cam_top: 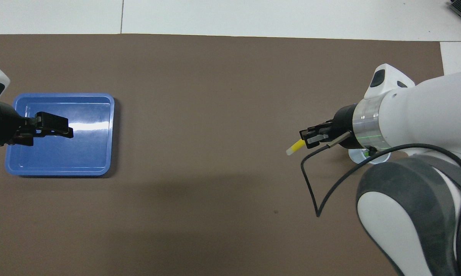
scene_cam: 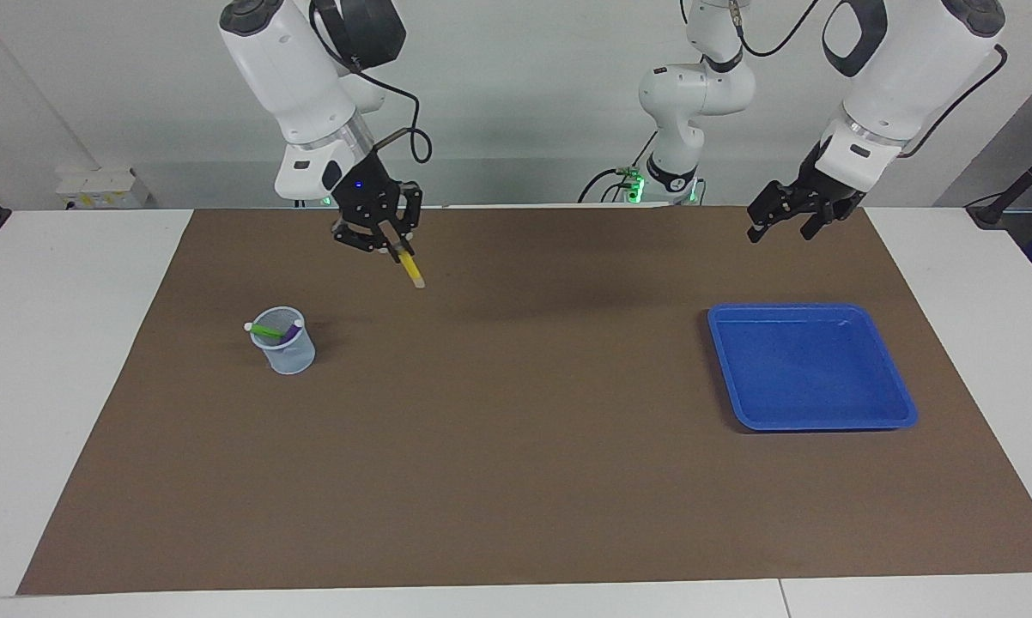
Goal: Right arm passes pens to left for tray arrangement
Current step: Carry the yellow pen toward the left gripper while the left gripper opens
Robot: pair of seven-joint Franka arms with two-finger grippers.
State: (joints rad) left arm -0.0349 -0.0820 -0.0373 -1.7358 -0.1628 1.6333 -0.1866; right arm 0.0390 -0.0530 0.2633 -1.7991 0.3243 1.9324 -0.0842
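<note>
The right end effector (scene_cam: pixel 389 245) is up in the air over the brown mat (scene_cam: pixel 516 481), clenched on the yellow pen (scene_cam: pixel 409 268), which slants down from its fingertips with the pale tip lowest. The green pen (scene_cam: pixel 266 330) and purple pen (scene_cam: pixel 293 333) sit in the small pale blue cup (scene_cam: pixel 284 343), which stands on the mat toward the right arm's end of the table (scene_cam: pixel 69 343). The left end effector (scene_cam: pixel 782 215) hangs released, with its fingers apart, above the mat near the blue tray (scene_cam: pixel 812 416), which rests flat at the left arm's end.
</note>
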